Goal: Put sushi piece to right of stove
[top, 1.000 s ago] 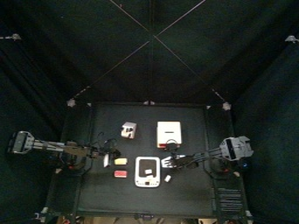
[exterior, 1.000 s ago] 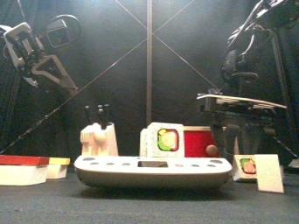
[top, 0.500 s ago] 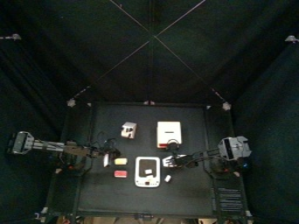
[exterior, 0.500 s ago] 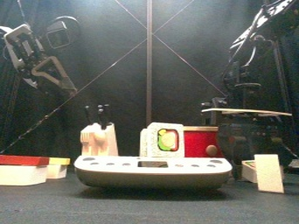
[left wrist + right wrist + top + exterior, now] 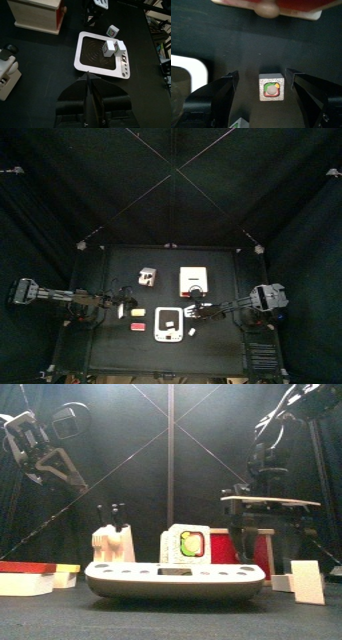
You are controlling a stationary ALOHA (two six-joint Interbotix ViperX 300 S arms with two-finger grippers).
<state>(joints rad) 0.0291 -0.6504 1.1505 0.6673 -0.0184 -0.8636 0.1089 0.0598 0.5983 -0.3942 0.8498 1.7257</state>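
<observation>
**Sushi piece on the table between spread jaws**

The right gripper [image 5: 271, 90] stood with its two black jaws wide apart. The sushi piece [image 5: 272, 88], a small whitish block with a red, green and orange face, lay on the black table [image 5: 238, 40] between them, touching neither. Beside it showed the stove's [image 5: 188, 67] white rounded corner. Beyond it a white box with a red band [image 5: 291, 7] bore a tan knob [image 5: 268, 8].

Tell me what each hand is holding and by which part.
Nothing is held. The right hand stands wide open, with the small white sushi piece with a red-and-green face lying free on the table between its fingers. The left hand is shut on nothing.
</observation>
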